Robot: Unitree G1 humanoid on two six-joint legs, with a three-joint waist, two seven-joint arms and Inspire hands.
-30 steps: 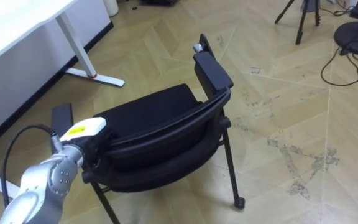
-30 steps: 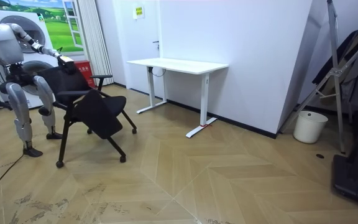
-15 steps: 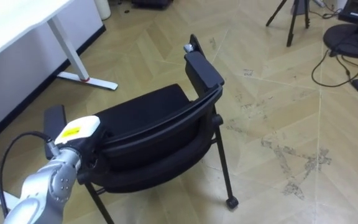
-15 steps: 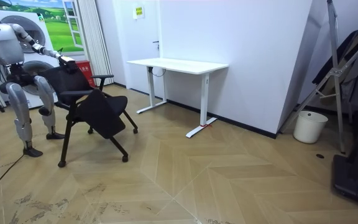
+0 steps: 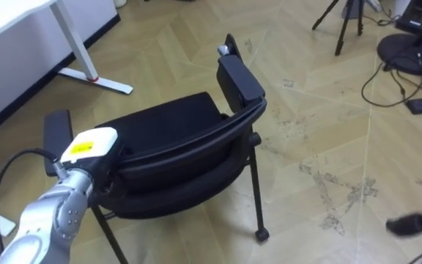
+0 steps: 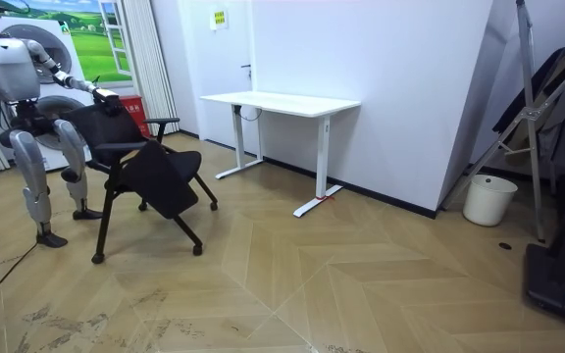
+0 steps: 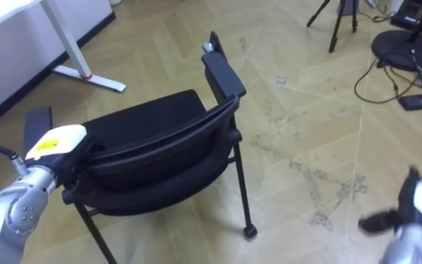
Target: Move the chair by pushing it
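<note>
On the wood floor, between the robot and the white desk (image 6: pixel 282 102): black chair (image 5: pixel 174 147), upright on its legs, backrest nearest the robot, seat pointing away from it. Stands well apart from the desk, with the desk's white foot (image 5: pixel 94 79) off to the far left in the eye views. Carries two flat armrests: right armrest (image 5: pixel 240 77) at the right end of the backrest, left armrest (image 5: pixel 56 132) at the left end, just beside the left hand. Ends in small castors, with one castor (image 5: pixel 261 235) plain under the right rear leg.

At the left end of the backrest's top edge: left hand (image 5: pixel 86 147), against the chair, back of the hand upward. Cannot tell whether clamped round the edge or merely laid on it, dark against the black frame.

Low at the right, over bare floor and well apart from the chair: right hand (image 7: pixel 416 202), holding nothing, blurred, grip not readable.

At the room view's left: stands upright behind the chair, left arm stretched forward to the backrest.

Farther off on the floor: tripod (image 5: pixel 343 26) and dark cables (image 5: pixel 405 62) toward the far right of the eye views, pale bin (image 6: pixel 488 199) by the wall beyond the desk.
</note>
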